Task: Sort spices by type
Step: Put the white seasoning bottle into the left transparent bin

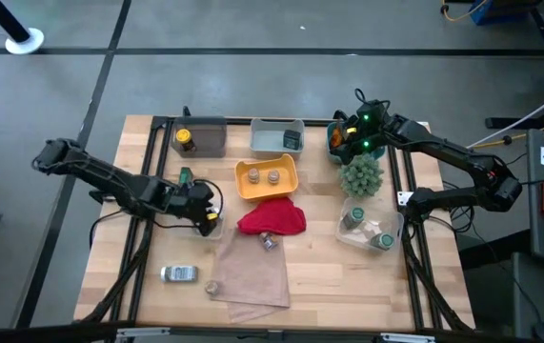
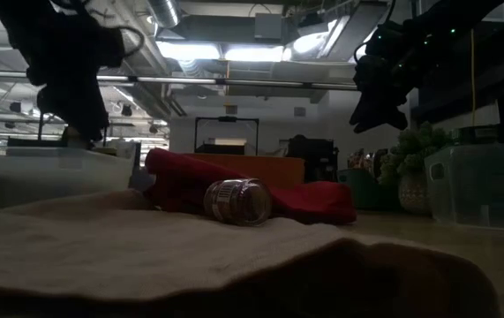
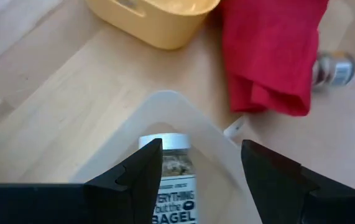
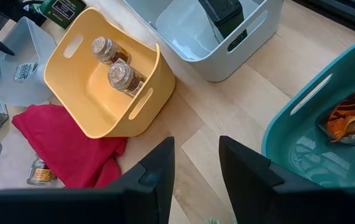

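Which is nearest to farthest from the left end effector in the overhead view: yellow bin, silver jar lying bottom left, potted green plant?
From the left end effector:
1. Yellow bin, just beyond it, centre.
2. Silver jar, near the front edge.
3. Green plant, far right side.

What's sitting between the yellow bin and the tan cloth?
The red cloth lies between the yellow bin and the tan cloth, with a small jar at its edge; the high view shows it.

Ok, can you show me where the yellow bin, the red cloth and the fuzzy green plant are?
yellow bin (image 4: 84,93), right wrist view, bare inside floor.
red cloth (image 1: 273,219), high view, middle of the folds.
fuzzy green plant (image 1: 360,175), high view, middle of its round top.
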`<act>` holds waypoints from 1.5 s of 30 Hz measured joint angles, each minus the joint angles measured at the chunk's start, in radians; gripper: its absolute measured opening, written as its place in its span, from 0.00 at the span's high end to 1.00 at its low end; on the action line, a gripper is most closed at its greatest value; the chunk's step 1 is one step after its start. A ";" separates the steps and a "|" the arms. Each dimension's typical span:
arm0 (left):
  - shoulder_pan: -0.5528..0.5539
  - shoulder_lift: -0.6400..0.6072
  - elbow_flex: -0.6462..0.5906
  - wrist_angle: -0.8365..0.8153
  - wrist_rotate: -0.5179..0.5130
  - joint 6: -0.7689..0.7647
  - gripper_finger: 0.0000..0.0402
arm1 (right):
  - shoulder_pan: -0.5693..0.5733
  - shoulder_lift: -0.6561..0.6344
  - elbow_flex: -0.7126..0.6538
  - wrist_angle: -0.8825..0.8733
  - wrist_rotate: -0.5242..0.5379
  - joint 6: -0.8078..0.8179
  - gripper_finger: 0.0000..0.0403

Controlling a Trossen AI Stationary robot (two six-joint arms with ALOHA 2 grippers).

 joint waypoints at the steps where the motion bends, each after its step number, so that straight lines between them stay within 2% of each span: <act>1: 0.019 0.006 0.000 -0.001 0.020 0.014 0.49 | 0.000 0.000 0.000 0.000 0.000 0.000 0.69; 8: 0.110 0.066 0.000 -0.023 0.102 0.087 0.49 | 0.000 0.000 0.000 0.000 0.000 0.000 0.69; 25: 0.207 0.241 0.000 0.053 0.278 0.217 0.49 | 0.000 0.000 0.000 0.000 -0.001 0.000 0.69; 30: 0.227 0.278 0.003 0.060 0.293 0.222 0.50 | 0.000 0.000 0.000 0.000 -0.001 0.000 0.69; 34: 0.237 0.278 0.003 0.068 0.291 0.213 0.56 | 0.000 0.000 0.000 0.000 -0.001 0.000 0.69; 45: 0.237 0.177 0.027 0.062 0.249 0.180 0.87 | 0.000 0.000 0.000 0.000 -0.001 0.000 0.69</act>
